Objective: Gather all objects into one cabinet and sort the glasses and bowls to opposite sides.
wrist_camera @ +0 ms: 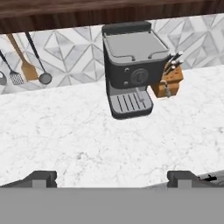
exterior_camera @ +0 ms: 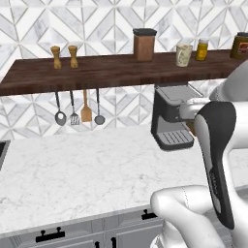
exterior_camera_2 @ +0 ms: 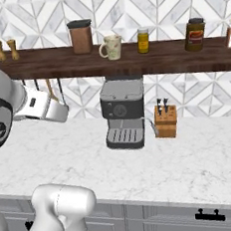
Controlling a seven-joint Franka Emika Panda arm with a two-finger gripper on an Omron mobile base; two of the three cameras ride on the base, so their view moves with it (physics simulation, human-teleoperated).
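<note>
Hovering above the marble worktop [wrist_camera: 87, 144], the tool [wrist_camera: 112, 177] stands released and empty, its tips wide apart and aimed at the grey espresso machine [wrist_camera: 131, 74]. A cream floral cup [exterior_camera_2: 112, 47] sits on the dark wooden shelf [exterior_camera_2: 132, 61], above the machine and well above the tool's line of sight, so the next reach likely has to climb. Upright and smooth-glazed, it has its handle [exterior_camera_2: 102, 50] turned towards the brown canister [exterior_camera_2: 81, 37]. Beside the machine stands a wooden knife block [exterior_camera_2: 165, 121].
</note>
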